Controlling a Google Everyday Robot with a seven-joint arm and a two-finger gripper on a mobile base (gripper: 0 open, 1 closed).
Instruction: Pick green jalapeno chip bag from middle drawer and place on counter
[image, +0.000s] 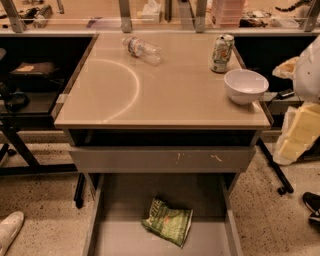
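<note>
The green jalapeno chip bag (169, 221) lies crumpled on the flat floor of the middle drawer (125, 241), which is pulled out towards the camera below the table (170, 100). The bag sits a little right of the drawer's middle, tilted, apart from both low side walls, with its lettering facing up. Above the open drawer is a closed grey drawer front (150, 159) with a few pale scuff marks right of its centre. The hand (296, 136) hangs at the right edge of the view, beside the table's right front corner and off its surface, well apart from the bag. It shows as a pale, cream-coloured blocky shape, and it is open. The glossy beige top carries a faint white arc (131, 95) on its left half and three things. A clear plastic bottle (142, 49) lies on its side near the back, left of centre. A drink can (222, 53) stands upright at the back right. A white bowl (245, 86) stands in front of the can, near the right edge — close to it but not touching. On the speckled floor (40, 200), a pale shoe (10, 229) shows at lower left and a dark one (312, 202) at lower right.
</note>
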